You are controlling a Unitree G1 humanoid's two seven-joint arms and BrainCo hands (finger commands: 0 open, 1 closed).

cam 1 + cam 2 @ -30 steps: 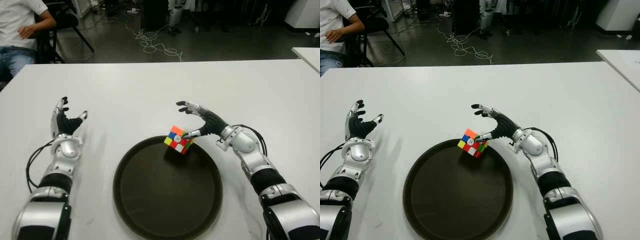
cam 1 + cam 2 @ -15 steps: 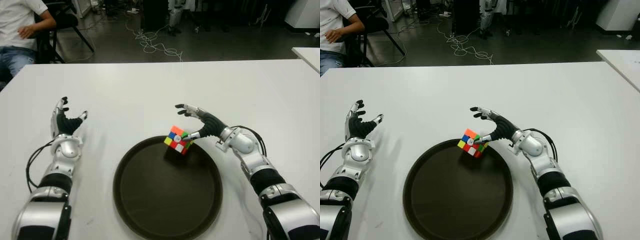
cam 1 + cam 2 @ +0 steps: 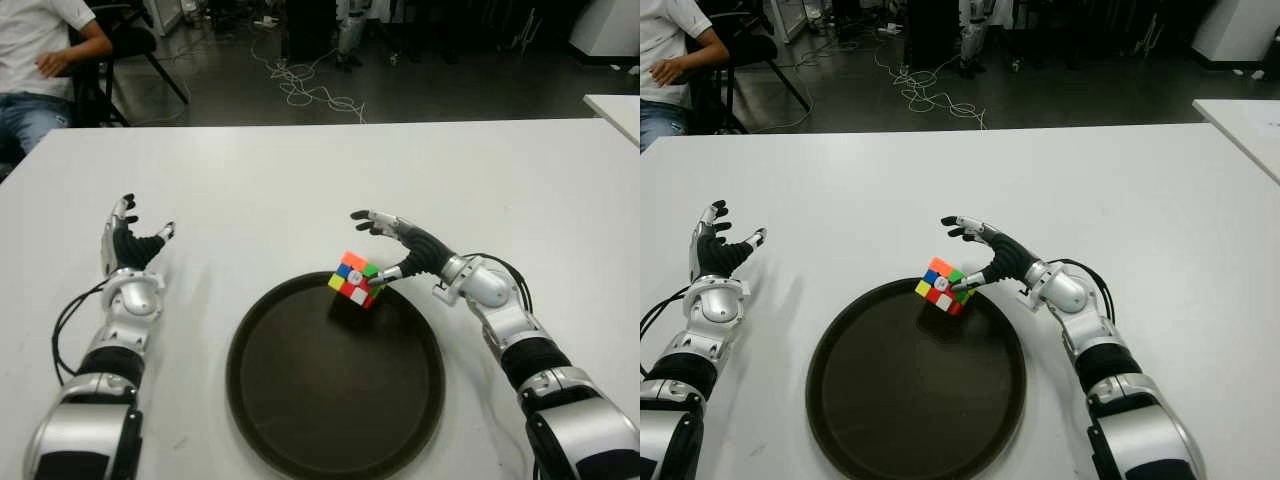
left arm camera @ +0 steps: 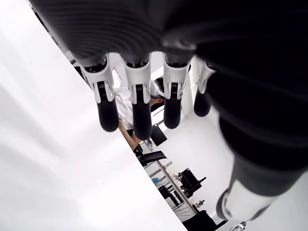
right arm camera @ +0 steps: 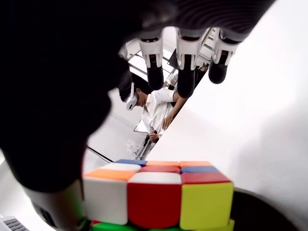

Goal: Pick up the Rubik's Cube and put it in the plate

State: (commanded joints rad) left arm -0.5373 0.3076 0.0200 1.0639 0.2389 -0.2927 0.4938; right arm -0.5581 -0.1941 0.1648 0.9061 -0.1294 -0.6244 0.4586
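Note:
The Rubik's Cube (image 3: 356, 279) sits tilted at the far inner edge of the round dark plate (image 3: 330, 400), which lies near the table's front. My right hand (image 3: 398, 246) is just right of the cube. Its thumb tip touches the cube's right side, while its long fingers (image 3: 372, 217) are stretched out above and beyond the cube, not wrapped on it. The right wrist view shows the cube (image 5: 156, 195) close under the palm, with the fingers (image 5: 185, 72) extended away from it. My left hand (image 3: 130, 240) shows at the far left of the plate, fingers relaxed and holding nothing.
A person (image 3: 40, 60) sits on a chair beyond the table's far left corner. Cables (image 3: 300, 85) lie on the floor behind the table. Another white table's corner (image 3: 615, 110) shows at the right edge. White tabletop (image 3: 300, 180) stretches beyond the plate.
My right hand has dipped slightly, its thumb sliding a little lower on the cube. The cube and my left hand have hardly moved.

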